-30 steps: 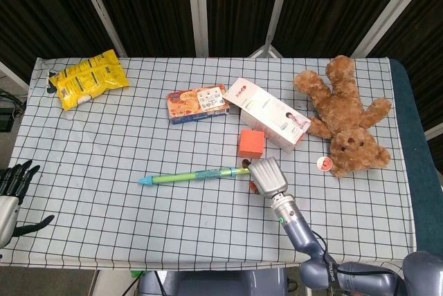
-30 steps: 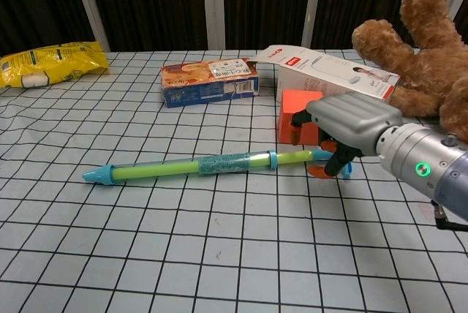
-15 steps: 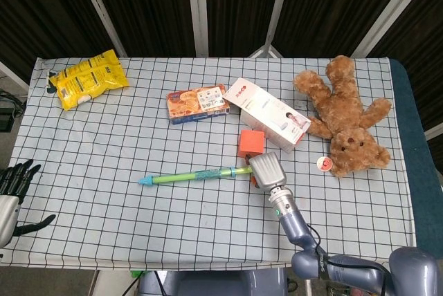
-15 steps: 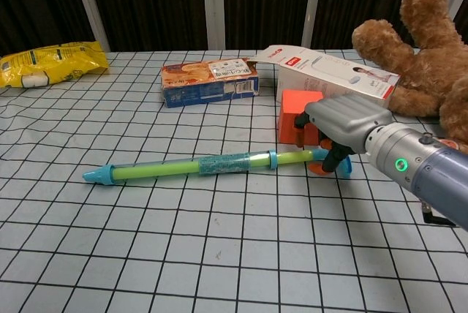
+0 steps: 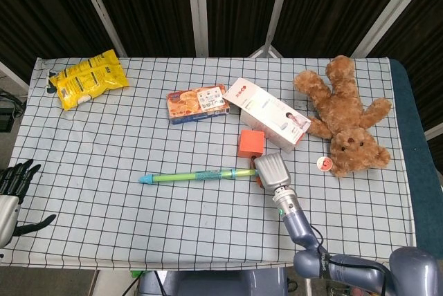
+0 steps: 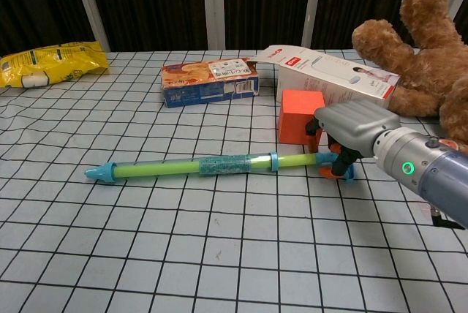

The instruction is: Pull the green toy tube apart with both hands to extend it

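Observation:
The green toy tube point(image 5: 197, 175) lies flat across the middle of the checkered table, its blue tip to the left. In the chest view the tube point(image 6: 197, 167) runs rightwards into my right hand point(image 6: 355, 126). That hand's fingers curl down around the tube's right end, which has a blue part. In the head view my right hand point(image 5: 271, 170) covers that end. My left hand point(image 5: 14, 189) hovers off the table's left front corner, fingers apart and holding nothing, far from the tube.
An orange block point(image 6: 300, 126) stands just behind my right hand. A white carton point(image 5: 270, 114), a biscuit box point(image 5: 197, 103) and a brown teddy bear point(image 5: 346, 119) lie further back. A yellow snack bag point(image 5: 86, 78) is at the far left. A small round cap point(image 5: 324, 164) sits by the bear.
My right hand has shifted a little to the right, and the tube has slid slightly rightwards with it. The left hand has stayed put.

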Controlling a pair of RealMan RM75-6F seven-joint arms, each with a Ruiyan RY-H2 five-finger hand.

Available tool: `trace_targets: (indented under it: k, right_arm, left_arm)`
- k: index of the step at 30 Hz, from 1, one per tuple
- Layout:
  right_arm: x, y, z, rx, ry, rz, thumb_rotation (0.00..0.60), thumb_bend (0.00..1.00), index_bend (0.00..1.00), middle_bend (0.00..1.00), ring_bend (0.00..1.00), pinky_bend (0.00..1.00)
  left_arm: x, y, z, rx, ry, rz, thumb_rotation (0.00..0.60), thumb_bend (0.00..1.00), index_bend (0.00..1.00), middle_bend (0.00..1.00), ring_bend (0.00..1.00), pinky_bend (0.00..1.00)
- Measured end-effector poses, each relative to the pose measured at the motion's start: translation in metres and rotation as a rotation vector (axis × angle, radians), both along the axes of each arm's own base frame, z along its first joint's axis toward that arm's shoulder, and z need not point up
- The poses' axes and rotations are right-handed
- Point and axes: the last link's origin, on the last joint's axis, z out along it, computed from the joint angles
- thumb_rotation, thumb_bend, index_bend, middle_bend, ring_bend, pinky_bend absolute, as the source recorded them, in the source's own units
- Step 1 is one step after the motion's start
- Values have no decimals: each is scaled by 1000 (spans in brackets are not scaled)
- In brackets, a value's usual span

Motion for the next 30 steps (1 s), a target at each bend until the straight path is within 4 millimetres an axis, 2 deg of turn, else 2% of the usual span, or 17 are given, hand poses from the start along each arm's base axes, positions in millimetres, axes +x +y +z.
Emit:
trace_targets:
  k: [4, 12, 19, 30]
  right_arm:
    - [-2, 1, 1, 1, -1, -4, 600, 411, 639, 1000, 1000, 912]
    - [-4, 2, 9, -8, -3, 9, 600, 430, 695, 1000, 1000, 912]
    - [-12, 4, 28, -22, 1, 13, 600, 435, 714, 1000, 1000, 912]
    - [-36, 11, 59, 3, 37, 5, 600, 440, 732, 1000, 1000, 912]
  left_arm:
    - [-1, 0, -1, -5, 0, 6, 600, 123, 0, 0, 0, 0]
    - [0, 0, 0, -3, -1, 4, 600, 123, 0, 0, 0, 0]
    - [1, 0, -3, -19, 3, 4, 600, 122, 0, 0, 0, 0]
    - [11, 0, -10, -66, -49, 30, 600, 135, 16, 0, 0, 0]
